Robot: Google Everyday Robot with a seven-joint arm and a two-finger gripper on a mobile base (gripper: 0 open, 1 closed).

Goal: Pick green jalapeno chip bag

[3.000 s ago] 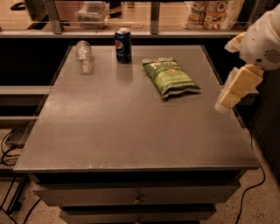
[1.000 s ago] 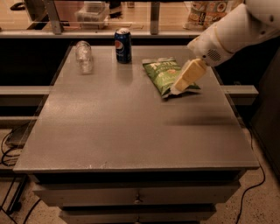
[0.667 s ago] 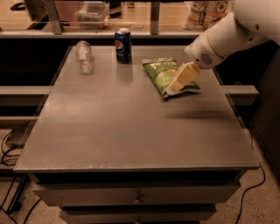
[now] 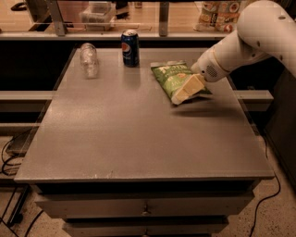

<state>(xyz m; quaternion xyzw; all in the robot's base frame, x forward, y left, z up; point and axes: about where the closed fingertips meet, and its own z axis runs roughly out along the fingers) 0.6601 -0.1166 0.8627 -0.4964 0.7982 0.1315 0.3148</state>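
Hand (image 4: pixel 181 95) and wrist reached in from the right side of the table (image 4: pixel 138 152), at the end of my white arm (image 4: pixel 252 37), which came down from the upper right corner. The hand was a cream wedge pointing down and to the left, and it sat over the near right end of the green jalapeno chip bag (image 4: pixel 170 77), its tip at the bag's near edge. The hand was wide open, not clamped on anything, but I could not tell whether it was pressing the bag or only just above it. A soft shadow lay on the table beside it, toward the right edge.

The bag lay flat on the far right part of the table, its long side running from the far edge toward me and slightly to the right, pale lettering facing up. Left of the bag, apart from it, a blue soda can (image 4: pixel 130 47) stood upright near the far edge. Further left, well apart from the can, a clear plastic bottle (image 4: pixel 89 60) lay on its side.

Beyond the table ran a ledge with a clear container (image 4: pixel 98 13) and, at the right, a few pale printed bags (image 4: pixel 217 13). Under the tabletop was a drawer front (image 4: pixel 143 206), and dark cables (image 4: pixel 9 159) trailed on the floor at the left.
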